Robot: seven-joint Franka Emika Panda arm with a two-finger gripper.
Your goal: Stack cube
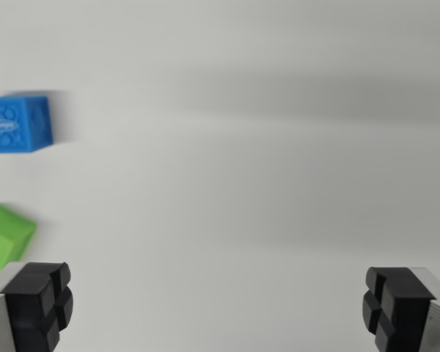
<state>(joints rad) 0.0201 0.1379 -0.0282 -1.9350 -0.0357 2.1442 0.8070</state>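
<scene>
Two black pads [40, 304] sit at the bottom corners of the wrist view, one at its left and one at its right, and between them we see only bare surface. The jaws stand spread wide apart, with nothing held and nothing touching either pad. We mark the gripper [220, 308] at the middle of that gap, over the pale tabletop [249, 191], which fills nearly the whole picture.

Moving outward to the wrist view's left, we find a green cube [4, 238] just above the left pad. It is cut off by the picture's edge, so we see only part of it; it looks turned at an angle to the frame. Whether it touches the finger behind it we cannot tell.

Farther up the same side lies a blue cube [18, 123], also partly cut off by the left edge. Its facing side carries raised round studs and a small oval label whose text is too blurred to read. The blue cube and the green cube are apart, with bare tabletop between them. Both rest on the tabletop.
</scene>
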